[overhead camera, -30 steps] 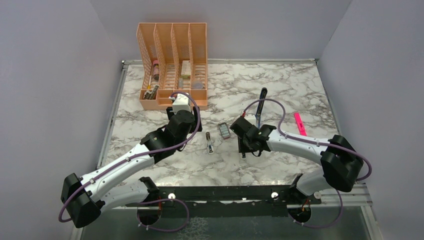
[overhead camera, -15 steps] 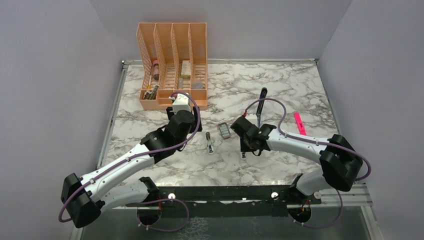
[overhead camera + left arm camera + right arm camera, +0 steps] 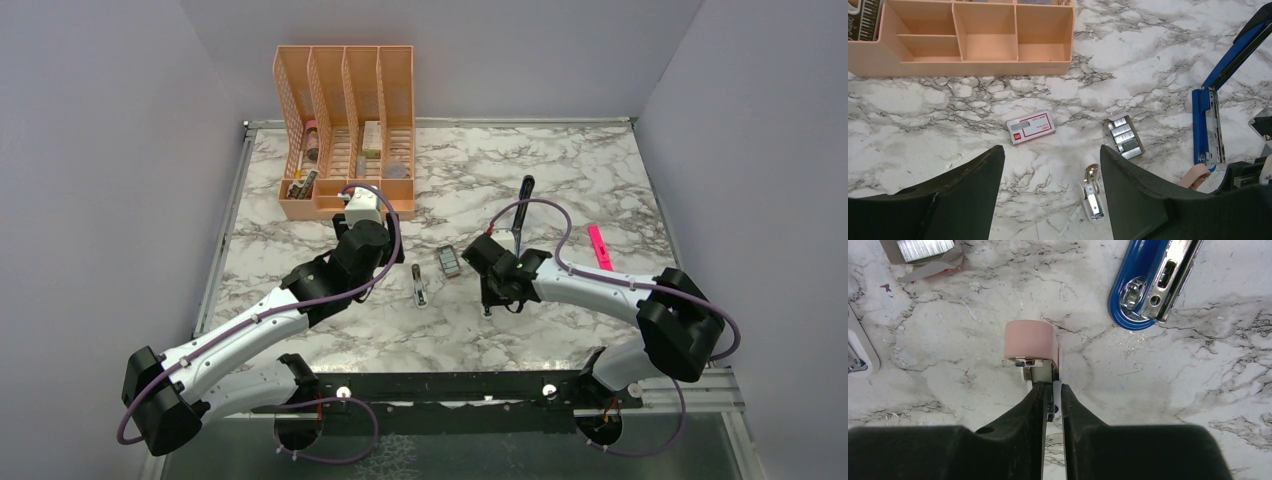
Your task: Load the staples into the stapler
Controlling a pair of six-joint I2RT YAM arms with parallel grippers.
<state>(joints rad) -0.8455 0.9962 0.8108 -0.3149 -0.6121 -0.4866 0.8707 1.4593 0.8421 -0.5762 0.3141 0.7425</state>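
While right gripper point(image 3: 1052, 390) pinches pink-capped piece point(image 3: 1030, 340) at frame centre, stapler point(image 3: 1122, 290) (hinged open) upper right, left gripper point(image 3: 1050, 155) spread wide, staples point(image 3: 1031, 128) mid-frame

Overhead from behind, two close wrist views, sharing stapler point(image 3: 1118, 300)

1. We see the staples point(image 3: 1030, 128), a small red-bordered box with a pale label, flat on the bench point(image 3: 1148, 60); a tray point(image 3: 1124, 137) of silver strips lies between it and the stapler.
2. We find the stapler point(image 3: 1207, 125), blue, hinged open, with its metal magazine exposed.
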